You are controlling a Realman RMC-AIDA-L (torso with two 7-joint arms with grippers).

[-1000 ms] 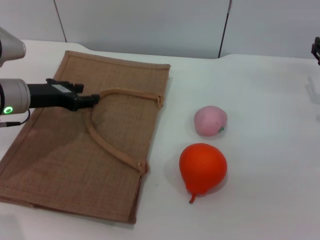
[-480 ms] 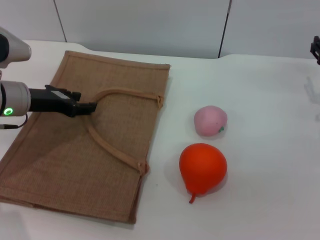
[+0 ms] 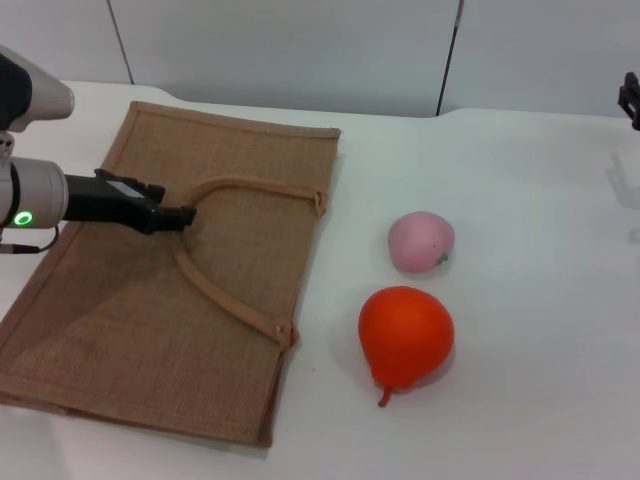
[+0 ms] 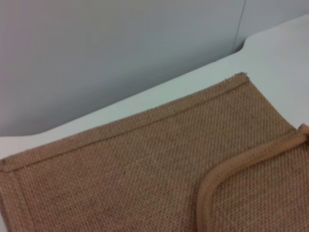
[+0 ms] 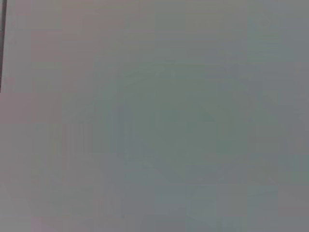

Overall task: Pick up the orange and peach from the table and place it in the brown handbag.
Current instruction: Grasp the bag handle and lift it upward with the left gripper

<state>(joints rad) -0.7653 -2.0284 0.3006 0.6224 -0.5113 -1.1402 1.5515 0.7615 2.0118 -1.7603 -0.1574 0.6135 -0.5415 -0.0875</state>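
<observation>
- Since the earlier head pictures, the left gripper (image 3: pixel 186 214) has sunk a little, staying by the bend of the strap, and the strap handle (image 3: pixel 232 183) lies on the bag much as before.
- At this moment the left gripper hovers low over the brown handbag (image 3: pixel 120 330), with its dark tip just beside the bend of the strap.
- I cannot tell from the head view whether its jaws are narrow or wide, and the left wrist view shows only woven cloth (image 4: pixel 120 169) and a curve of strap (image 4: pixel 212 179), so nothing appears to be held.
- Only a dark sliver of the right gripper (image 3: pixel 631 98) shows at the far right edge, parked well apart from the fruit; its jaws cannot be read.
- The bag lies flat and closed on the white worktop (image 3: pixel 520 200), on the robot's left.
- The orange (image 3: pixel 405 335) and the peach (image 3: pixel 421 241) rest on the worktop to the right of the bag, near each other, with the peach farther from the robot.
- My judgement: the step in hand is opening the bag by its strap, and neither of the 2 fruits is picked yet.
- The next move calls for a firm hold on the strap and a lift to part the mouth, so the right arm can bring in fruit.
</observation>
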